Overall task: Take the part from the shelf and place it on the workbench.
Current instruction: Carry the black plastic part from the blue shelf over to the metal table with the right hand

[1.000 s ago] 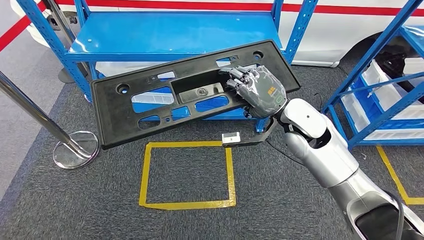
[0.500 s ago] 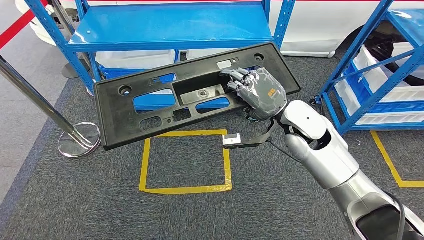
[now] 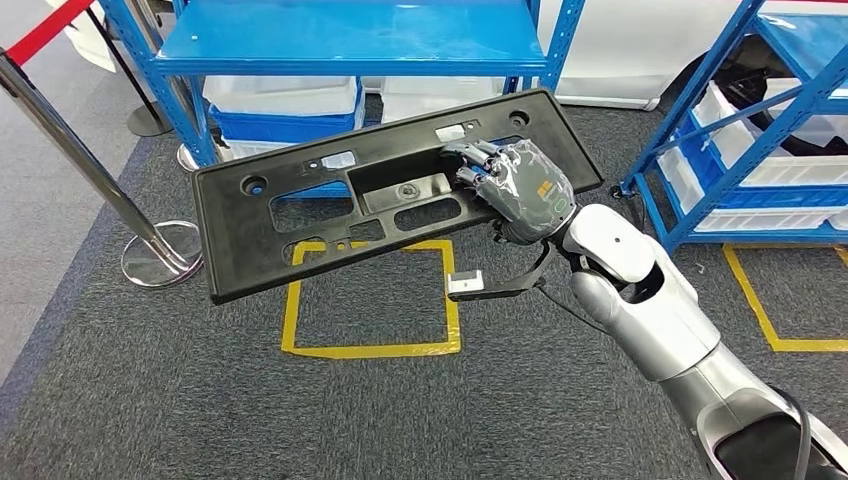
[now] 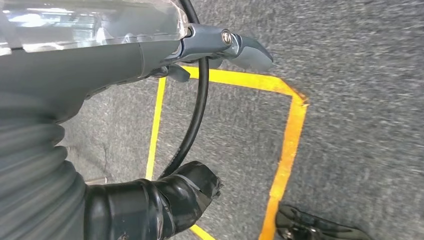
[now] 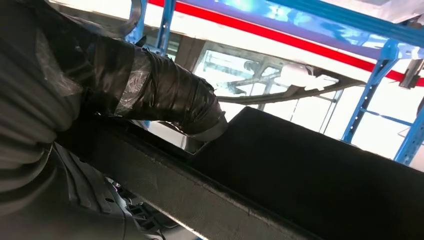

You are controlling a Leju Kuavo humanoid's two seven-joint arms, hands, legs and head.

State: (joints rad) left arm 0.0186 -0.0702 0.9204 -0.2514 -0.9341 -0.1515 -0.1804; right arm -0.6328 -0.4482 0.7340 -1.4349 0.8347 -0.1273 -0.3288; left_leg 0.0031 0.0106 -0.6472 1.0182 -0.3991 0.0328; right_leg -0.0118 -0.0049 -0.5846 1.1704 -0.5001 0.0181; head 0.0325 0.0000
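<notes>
The part point(image 3: 250, 250) is a long black plastic panel with several cut-outs, held tilted in the air in front of the blue shelf point(image 3: 350, 45). My right hand point(image 3: 520, 185) grips it near its right end, fingers hooked over the edge of a central opening. In the right wrist view the thumb point(image 5: 170, 95) presses on the panel's dark underside point(image 5: 310, 170). My left hand point(image 4: 100, 65) hangs over the grey carpet with its fingers apart and nothing in it.
A yellow tape square point(image 3: 370, 350) marks the carpet under the panel. A chrome post with a round base point(image 3: 160, 255) stands at the left. A second blue rack point(image 3: 740, 110) with white bins is at the right. White bins sit under the shelf.
The whole view has shifted: the shelf and tape square have slid away from me, so the camera has moved back. The panel stays in my right hand, now off the shelf.
</notes>
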